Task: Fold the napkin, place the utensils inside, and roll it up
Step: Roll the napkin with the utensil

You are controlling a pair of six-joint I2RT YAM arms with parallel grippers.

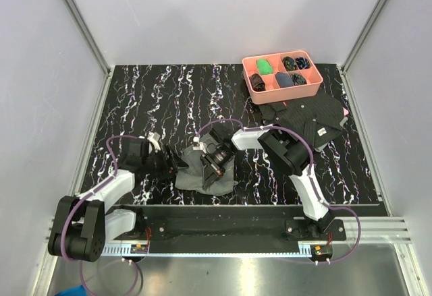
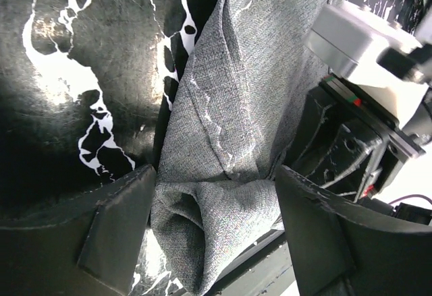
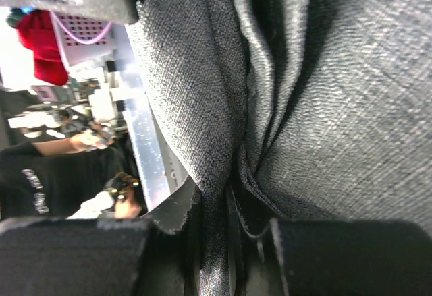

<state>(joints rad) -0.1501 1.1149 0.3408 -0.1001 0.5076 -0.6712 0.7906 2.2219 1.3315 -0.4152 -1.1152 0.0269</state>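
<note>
Napkin (image 1: 202, 174) rumpled and partly folded at front-centre of table (image 1: 155, 94), between 2 grippers. Right gripper (image 3: 229, 222) clenched on 1 fold, probably anchoring napkin. Left gripper (image 2: 214, 174) spread wide, jaws flanking napkin end without squeezing, likely ready to pinch. Spoon, fork not visible; maybe wrapped inside.

Grey woven napkin (image 1: 190, 178) lies crumpled in thick folds.
</note>
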